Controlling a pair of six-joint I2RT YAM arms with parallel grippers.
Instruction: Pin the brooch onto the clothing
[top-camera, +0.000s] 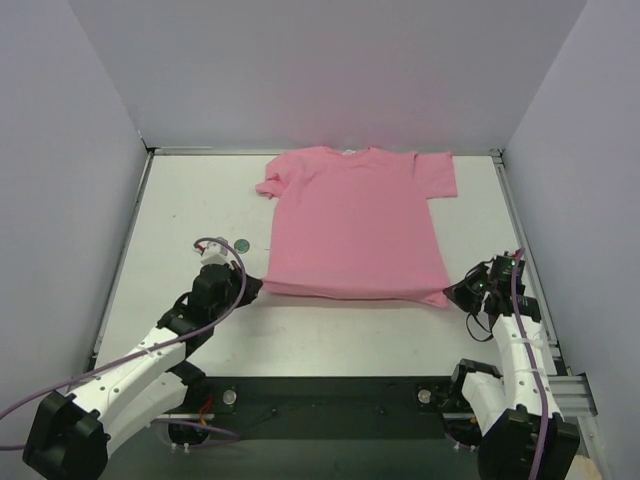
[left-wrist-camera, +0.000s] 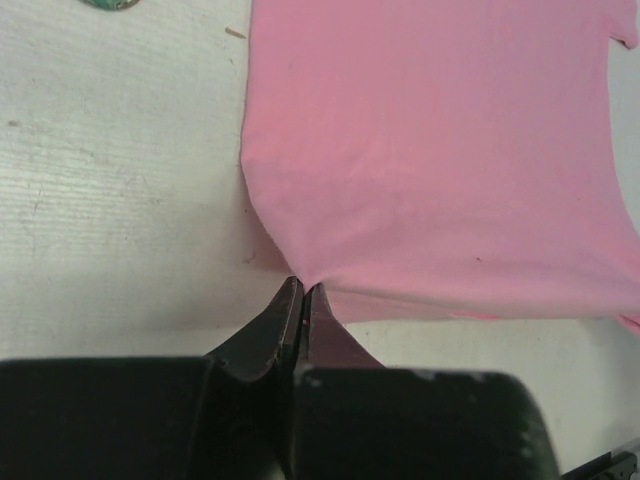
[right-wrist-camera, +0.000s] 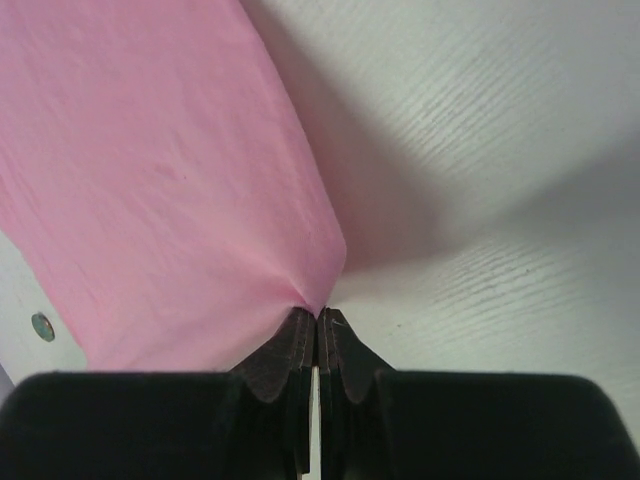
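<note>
Gripping hem corners of the soft pink T-shirt (top-camera: 355, 220) are the left pincer (top-camera: 260, 286) and right pincer (top-camera: 452, 293). The tiny dark-green round brooch (top-camera: 240, 242) lies apart.

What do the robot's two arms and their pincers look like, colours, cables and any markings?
The left arm and right arm have white shell segments linked by black joints, on black bases. A thin purple cable loops along each. The left pincer and right pincer are matte black: two wedge-shaped fingers tapering to narrow tips from a broad, flat body. No markings show.
</note>
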